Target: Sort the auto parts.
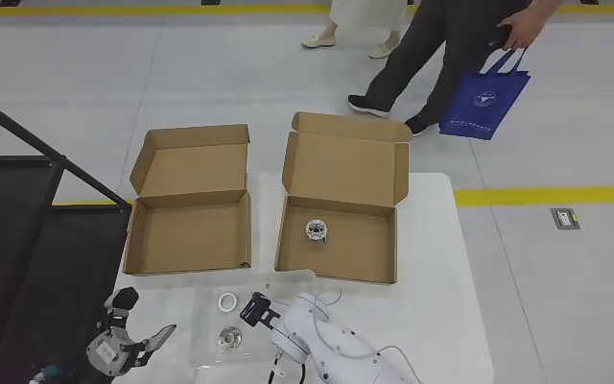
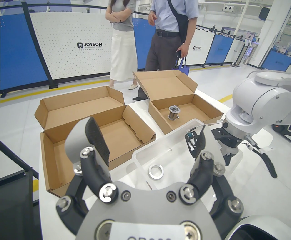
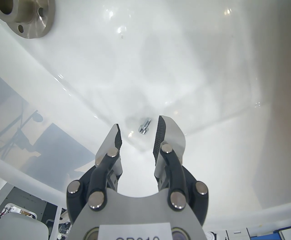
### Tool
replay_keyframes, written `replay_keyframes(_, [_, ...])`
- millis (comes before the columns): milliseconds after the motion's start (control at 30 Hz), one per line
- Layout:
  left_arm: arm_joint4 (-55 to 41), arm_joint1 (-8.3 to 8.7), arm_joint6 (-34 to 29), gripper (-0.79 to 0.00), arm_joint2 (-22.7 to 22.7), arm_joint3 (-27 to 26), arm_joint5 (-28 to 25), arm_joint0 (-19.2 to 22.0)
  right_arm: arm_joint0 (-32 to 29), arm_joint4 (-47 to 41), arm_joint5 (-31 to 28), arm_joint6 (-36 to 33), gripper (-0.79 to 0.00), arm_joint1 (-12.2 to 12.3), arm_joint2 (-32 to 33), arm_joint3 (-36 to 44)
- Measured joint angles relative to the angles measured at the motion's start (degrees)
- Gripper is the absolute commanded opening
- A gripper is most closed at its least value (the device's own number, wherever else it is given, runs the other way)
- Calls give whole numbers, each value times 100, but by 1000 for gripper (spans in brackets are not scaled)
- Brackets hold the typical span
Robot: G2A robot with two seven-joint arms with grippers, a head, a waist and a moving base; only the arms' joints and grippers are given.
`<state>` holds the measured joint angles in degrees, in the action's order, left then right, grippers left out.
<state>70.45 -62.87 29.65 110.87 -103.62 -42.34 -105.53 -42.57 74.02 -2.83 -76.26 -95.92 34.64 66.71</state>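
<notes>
A clear plastic tray [image 1: 288, 284] sits at the table's front. In it lie a white ring [image 1: 226, 302], a flanged metal hub [image 1: 229, 337] and a small silver bolt [image 3: 144, 127]. My right gripper [image 3: 139, 123] is down inside the tray, open, its fingertips on either side of the bolt without touching it. The hub [image 3: 27, 16] lies farther off on the tray floor. My left gripper [image 2: 147, 141] is open and holds nothing, off the table's front left corner [image 1: 141, 319]. The ring [image 2: 156, 171] shows beyond it. A toothed metal part [image 1: 317, 229] stands in the right cardboard box [image 1: 384, 250].
The left cardboard box [image 1: 192, 235] has nothing in it. Both boxes stand behind the tray with lids folded back. A dark frame [image 1: 38, 250] borders the table's left side. Bare white table [image 1: 432, 307] lies right of the tray.
</notes>
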Motion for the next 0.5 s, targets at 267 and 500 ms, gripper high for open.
replay_keyframes(267, [0, 0, 0, 0, 0, 0, 0, 0, 58, -76, -129, 34, -453, -58, 61, -208])
replay_keyframes(500, [0, 0, 0, 0, 0, 0, 0, 0, 106, -104, -111, -89, -462, -119, 72, -369])
